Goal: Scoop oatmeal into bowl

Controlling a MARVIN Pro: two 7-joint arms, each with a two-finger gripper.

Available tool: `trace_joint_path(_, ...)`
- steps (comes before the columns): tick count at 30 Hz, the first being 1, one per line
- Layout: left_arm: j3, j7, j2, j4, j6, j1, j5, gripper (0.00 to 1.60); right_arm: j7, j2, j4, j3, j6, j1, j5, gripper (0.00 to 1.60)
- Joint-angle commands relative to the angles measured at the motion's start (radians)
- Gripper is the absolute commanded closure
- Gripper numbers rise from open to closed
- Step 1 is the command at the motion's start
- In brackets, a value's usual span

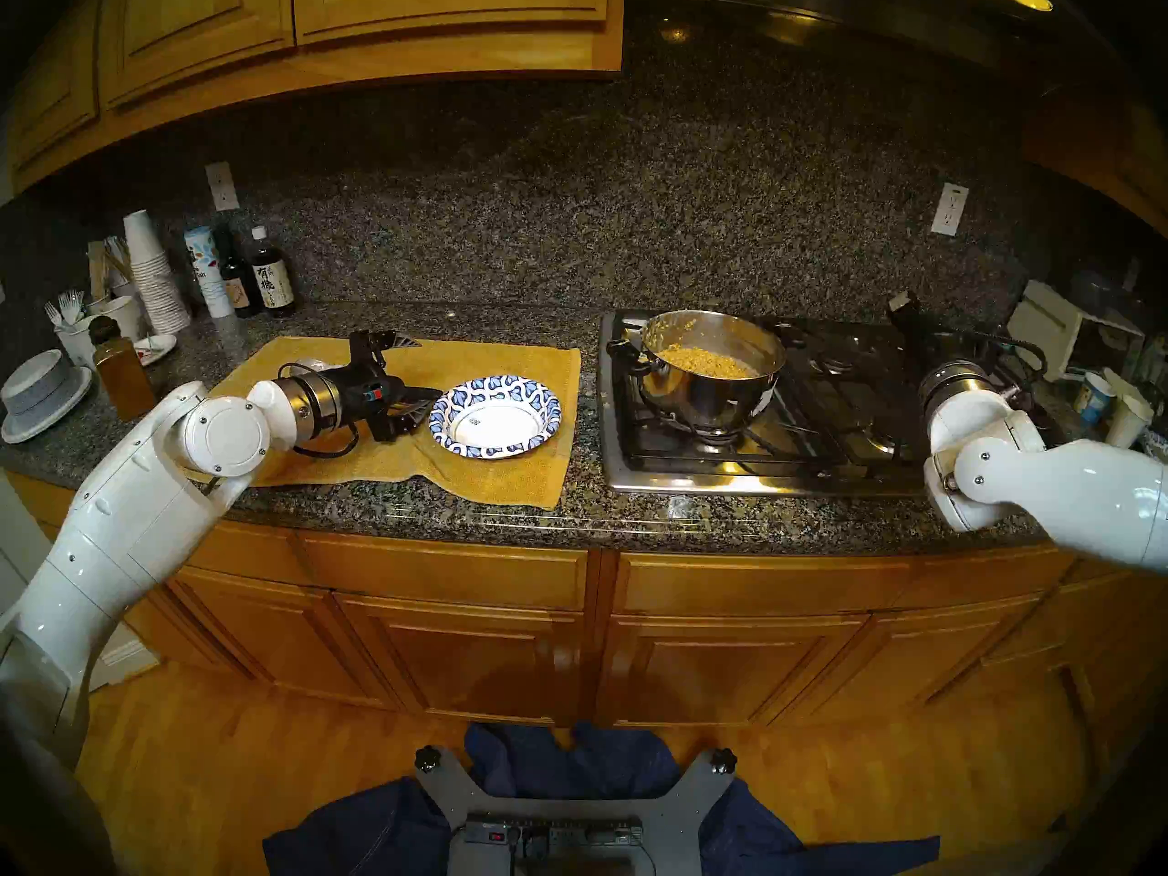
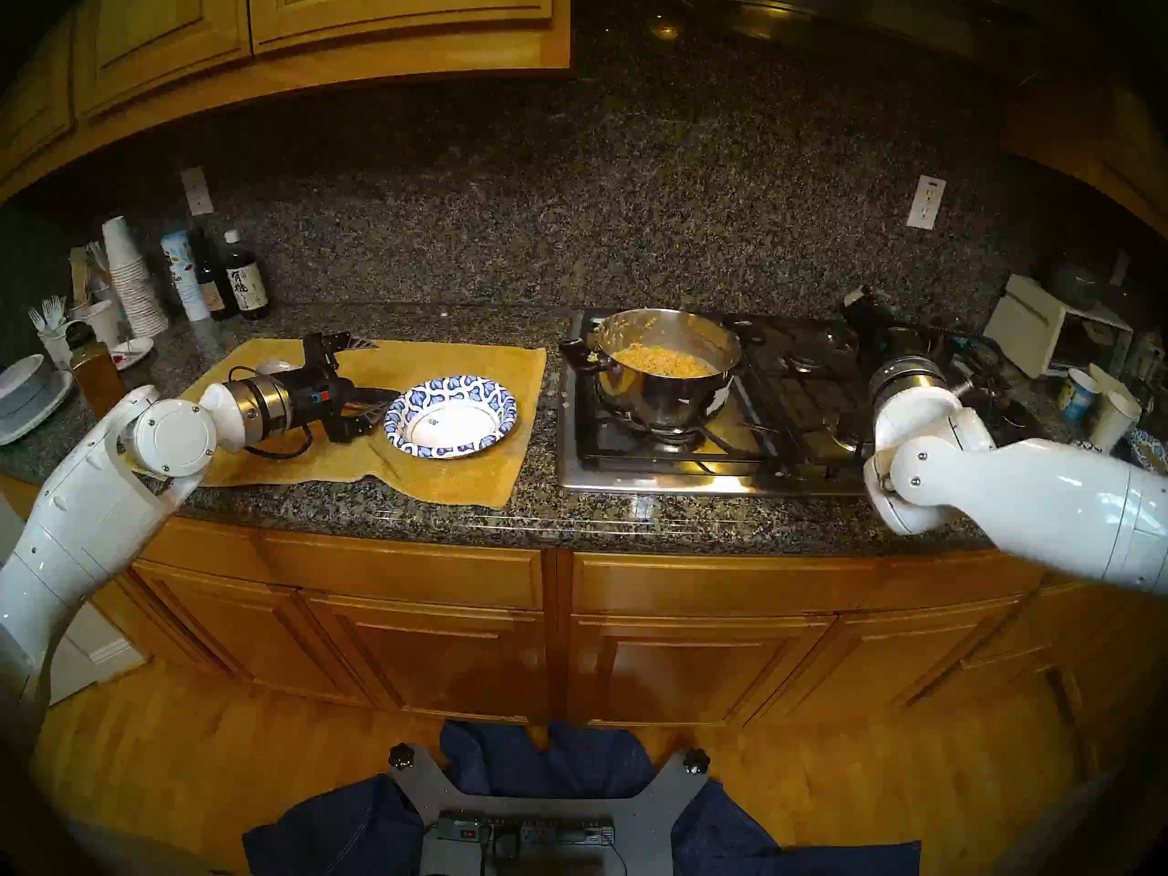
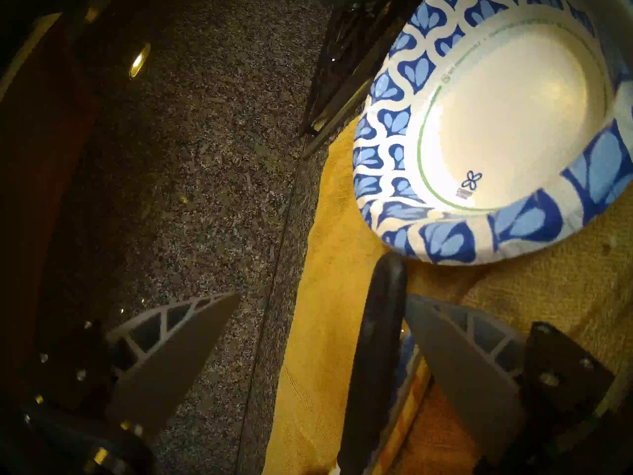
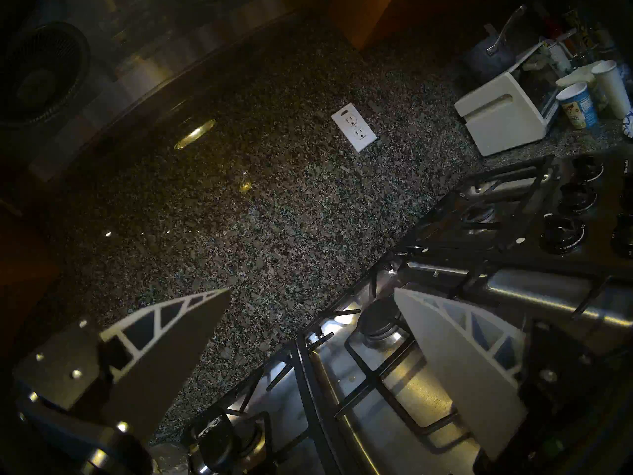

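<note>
Left jaws apart beside bowl [image 1: 495, 417] rim, right jaws apart, seemingly above stove [image 1: 821, 426].

Dark bottle [image 1: 273, 280]: white label, Japanese characters "有機". White canister [image 1: 207, 273]: "Salt".

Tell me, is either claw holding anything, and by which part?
Nothing. Both open: left claw with a dark handle by one finger, right claw empty over the stove.
</note>
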Motion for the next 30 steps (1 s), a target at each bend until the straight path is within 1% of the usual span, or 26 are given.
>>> trace_joint_path(1,-0.017,0.003,-0.006,-0.002,-0.004,-0.059,0.008,0.23,0.007,-0.002,0.001,0.027,-0.004,0.031,-0.013,0.0)
trace_joint_path(2,-0.017,0.003,-0.006,-0.002,-0.004,-0.059,0.008,0.23,0.007,-0.002,0.001,0.027,-0.004,0.031,-0.013,0.0)
trace_joint_path(3,-0.015,0.002,-0.006,0.0,-0.004,-0.06,0.01,0.43,0.007,-0.002,0.001,0.027,-0.004,0.031,-0.013,0.0)
trace_joint_path(4,-0.014,0.002,-0.007,0.002,-0.003,-0.061,0.011,0.68,0.007,-0.002,0.001,0.027,-0.004,0.031,-0.013,0.0)
trace_joint_path(5,-0.014,0.0,-0.007,0.003,-0.002,-0.061,0.012,0.82,0.007,-0.002,0.001,0.027,-0.004,0.031,-0.013,0.0)
trace_joint_path(6,-0.012,-0.004,-0.006,0.005,0.0,-0.062,0.013,0.85,0.007,-0.002,0.001,0.027,-0.004,0.031,-0.013,0.0)
trace_joint_path(13,-0.015,-0.012,-0.001,0.005,-0.001,-0.054,0.015,0.82,0.007,-0.002,0.001,0.027,-0.004,0.031,-0.013,0.0)
trace_joint_path(14,-0.016,-0.012,-0.002,0.005,-0.001,-0.053,0.015,0.88,0.007,-0.002,0.001,0.027,-0.004,0.031,-0.013,0.0)
trace_joint_path(15,-0.016,-0.012,-0.002,0.005,-0.001,-0.053,0.015,0.88,0.007,-0.002,0.001,0.027,-0.004,0.031,-0.013,0.0)
trace_joint_path(16,-0.016,-0.012,-0.002,0.005,-0.001,-0.052,0.015,0.96,0.007,-0.002,0.001,0.027,-0.004,0.031,-0.013,0.0)
trace_joint_path(19,-0.017,-0.004,-0.003,0.008,-0.009,-0.049,0.017,1.31,0.007,-0.002,0.001,0.027,-0.004,0.031,-0.013,0.0)
trace_joint_path(20,-0.017,-0.002,-0.003,0.009,-0.011,-0.048,0.017,1.54,0.007,-0.002,0.001,0.027,-0.004,0.031,-0.013,0.0)
trace_joint_path(21,-0.018,0.0,-0.003,0.011,-0.013,-0.047,0.016,1.6,0.007,-0.002,0.001,0.027,-0.004,0.031,-0.013,0.0)
trace_joint_path(30,-0.023,0.018,-0.01,0.018,-0.02,-0.036,0.007,1.6,0.006,-0.002,0.001,0.027,-0.004,0.031,-0.014,0.0)
